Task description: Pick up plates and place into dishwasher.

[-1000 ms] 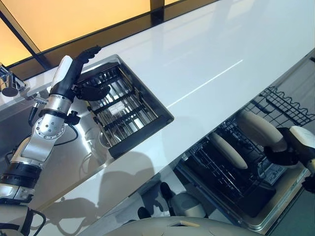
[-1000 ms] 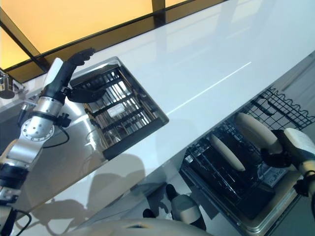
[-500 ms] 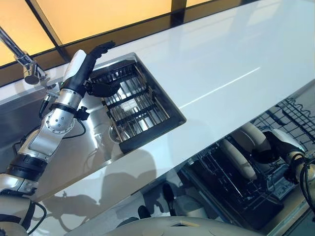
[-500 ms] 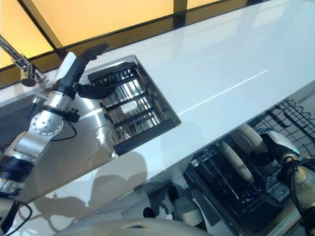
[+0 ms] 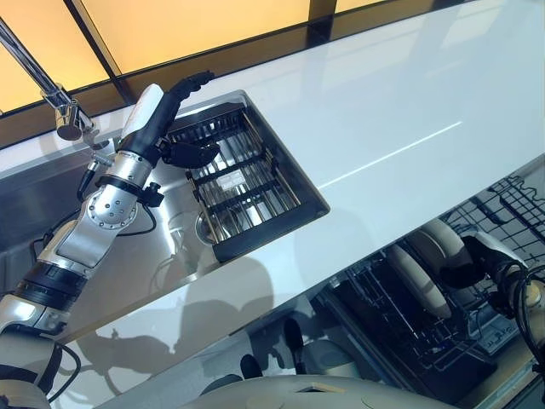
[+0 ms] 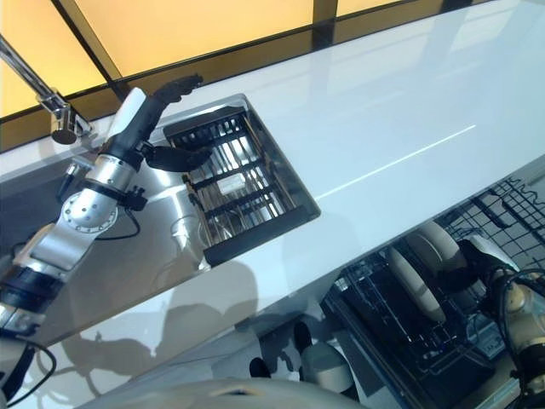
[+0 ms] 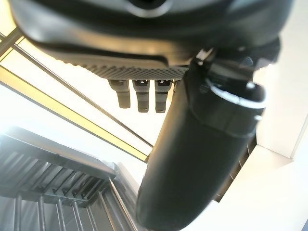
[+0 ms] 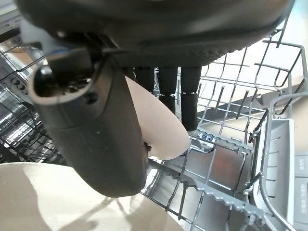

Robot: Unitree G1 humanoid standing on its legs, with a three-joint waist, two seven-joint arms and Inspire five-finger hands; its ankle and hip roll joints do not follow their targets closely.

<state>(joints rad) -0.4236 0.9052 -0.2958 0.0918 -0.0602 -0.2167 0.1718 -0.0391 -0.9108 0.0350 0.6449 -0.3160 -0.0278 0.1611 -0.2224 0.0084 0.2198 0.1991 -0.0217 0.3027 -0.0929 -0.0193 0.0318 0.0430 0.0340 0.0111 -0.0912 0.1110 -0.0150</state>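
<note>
Two beige plates stand on edge in the lower dishwasher rack (image 5: 400, 341). The nearer plate (image 5: 417, 279) stands free. My right hand (image 5: 483, 260) is down in the rack, holding the farther plate (image 5: 441, 243). In the right wrist view the thumb (image 8: 101, 130) lies in front of that plate (image 8: 161, 132) and the fingers (image 8: 180, 94) behind it, pinching its rim. The other plate (image 8: 67, 202) fills the foreground there. My left hand (image 5: 174, 115) hovers open over the black dish rack (image 5: 243, 183) in the sink, holding nothing, with its fingers (image 7: 139, 96) straight.
A white countertop (image 5: 383, 111) runs between the sink and the open dishwasher. A faucet (image 5: 61, 115) stands at the sink's far left. The steel sink basin (image 5: 136, 264) lies beside the dish rack. An upper wire rack (image 5: 511, 196) juts out at the right.
The whole picture has shifted, so the camera moved. My right hand has stayed on the farther plate and sits lower in the rack. The left hand has kept its pose over the sink rack.
</note>
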